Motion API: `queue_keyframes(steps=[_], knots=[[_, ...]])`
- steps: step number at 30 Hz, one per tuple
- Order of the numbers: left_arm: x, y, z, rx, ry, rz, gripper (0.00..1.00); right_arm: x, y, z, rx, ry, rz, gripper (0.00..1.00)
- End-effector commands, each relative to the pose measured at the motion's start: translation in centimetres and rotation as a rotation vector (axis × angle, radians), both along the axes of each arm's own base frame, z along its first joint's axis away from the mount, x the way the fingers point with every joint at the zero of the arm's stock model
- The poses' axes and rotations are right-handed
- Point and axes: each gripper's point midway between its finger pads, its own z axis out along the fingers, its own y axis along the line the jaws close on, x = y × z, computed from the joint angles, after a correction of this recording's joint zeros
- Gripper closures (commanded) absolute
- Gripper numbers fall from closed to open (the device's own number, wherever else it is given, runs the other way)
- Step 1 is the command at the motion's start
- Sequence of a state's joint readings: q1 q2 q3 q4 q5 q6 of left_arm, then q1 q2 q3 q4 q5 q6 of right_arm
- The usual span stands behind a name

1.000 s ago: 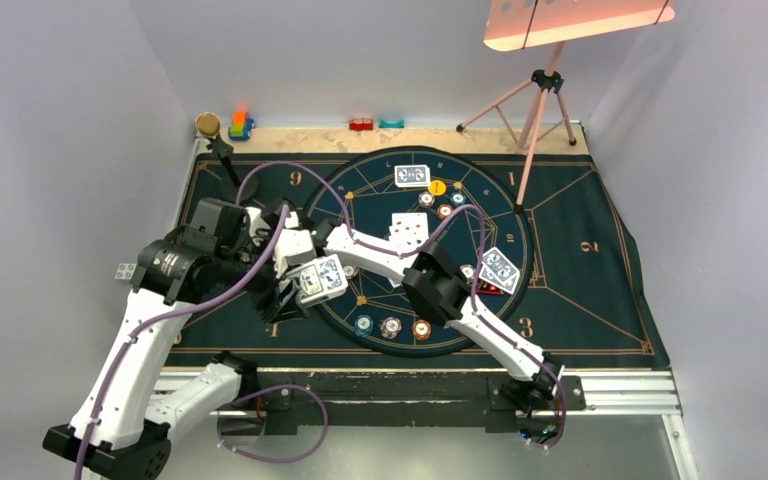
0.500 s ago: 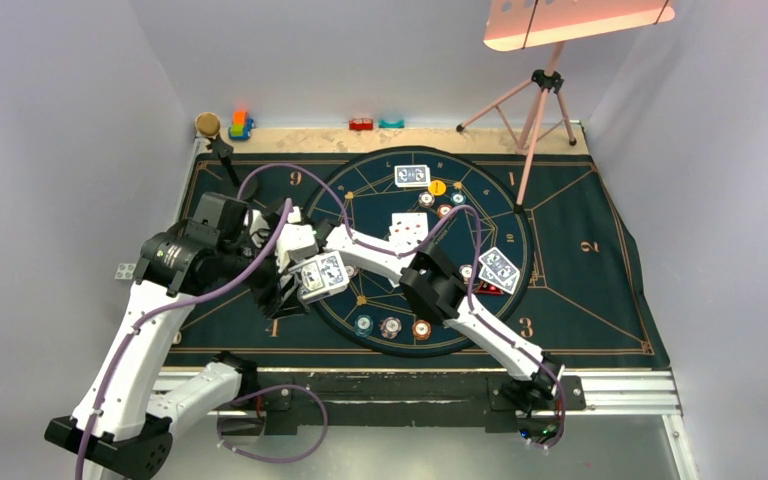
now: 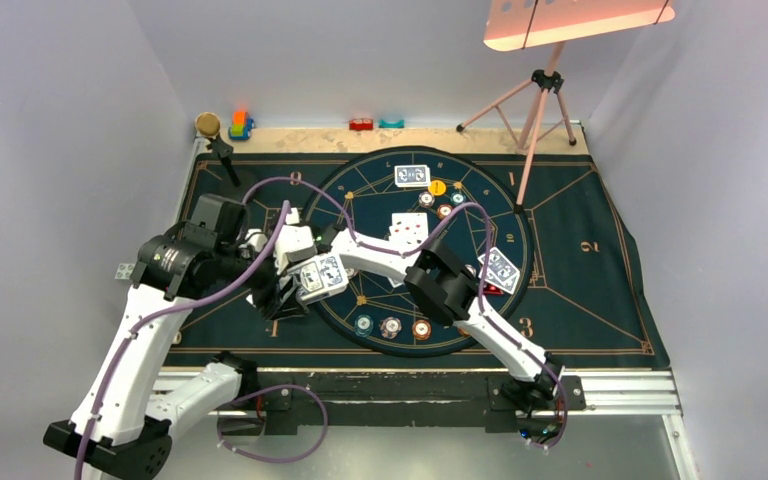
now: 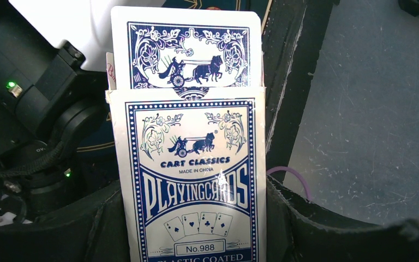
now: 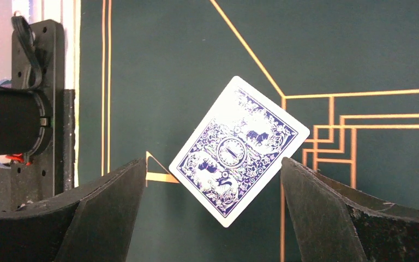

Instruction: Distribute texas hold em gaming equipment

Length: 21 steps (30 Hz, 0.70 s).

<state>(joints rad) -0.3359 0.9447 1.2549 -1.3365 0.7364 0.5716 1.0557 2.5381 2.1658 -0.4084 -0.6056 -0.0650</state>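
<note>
My left arm climbs from its base at the near left corner, bends above the left side of the green mat and reaches right, so that my left end effector hangs at the left rim of the mat's round design. It is clamped on a box of playing cards, a finger on either long side. The box stands upright before the wrist camera, with one blue-backed card partway out of its open top. My right arm starts at the near right and runs up and left to a raised elbow over the circle. From there its forearm stretches left across the design until the wrist sits just beyond the box, close to my left one. My right end effector points down with its fingers spread wide, gripping nothing. Between them, in the wrist view, a single face-down card shows askew against the mat beside orange lines; I cannot tell whether a finger touches it. Farther right, three chips lie in a row at the circle's near rim and face-up cards lie near its centre. Far face-down cards sit beside a yellow disc at the far rim, and more face-down cards lie at the right rim.
</note>
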Motion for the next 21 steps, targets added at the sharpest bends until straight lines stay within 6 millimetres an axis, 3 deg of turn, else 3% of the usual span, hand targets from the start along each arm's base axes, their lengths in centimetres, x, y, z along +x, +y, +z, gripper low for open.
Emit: queue_keyframes(steps=[1,7,9,11,14,17,21], knots=[[-0.3,-0.1,1.1,-0.033,-0.049,-0.014,1.0,-4.3,-0.5,1.5,-0.006,0.047,0.113,0.04],[-0.6,0.1,1.2,-0.029,-0.061,-0.01,1.0,-6.4,-1.3,1.7,-0.032,0.083,0.144,0.11],[-0.7,0.2,1.2,-0.028,-0.067,-0.01,1.0,-7.9,-2.1,1.2,-0.052,0.1,0.163,0.13],[-0.8,0.1,1.3,-0.036,-0.062,-0.014,1.0,-11.0,-3.1,1.2,-0.068,0.125,0.213,0.15],[-0.8,0.0,1.3,-0.04,-0.057,-0.016,1.0,-12.9,-3.3,1.7,-0.052,0.141,0.228,0.16],[-0.9,-0.1,1.4,-0.044,-0.054,-0.017,1.0,-12.3,-3.7,1.9,-0.07,0.129,0.192,0.19],[-0.8,-0.1,1.5,-0.048,-0.064,-0.021,1.0,-7.6,-6.8,2.0,-0.131,0.129,0.006,0.23]])
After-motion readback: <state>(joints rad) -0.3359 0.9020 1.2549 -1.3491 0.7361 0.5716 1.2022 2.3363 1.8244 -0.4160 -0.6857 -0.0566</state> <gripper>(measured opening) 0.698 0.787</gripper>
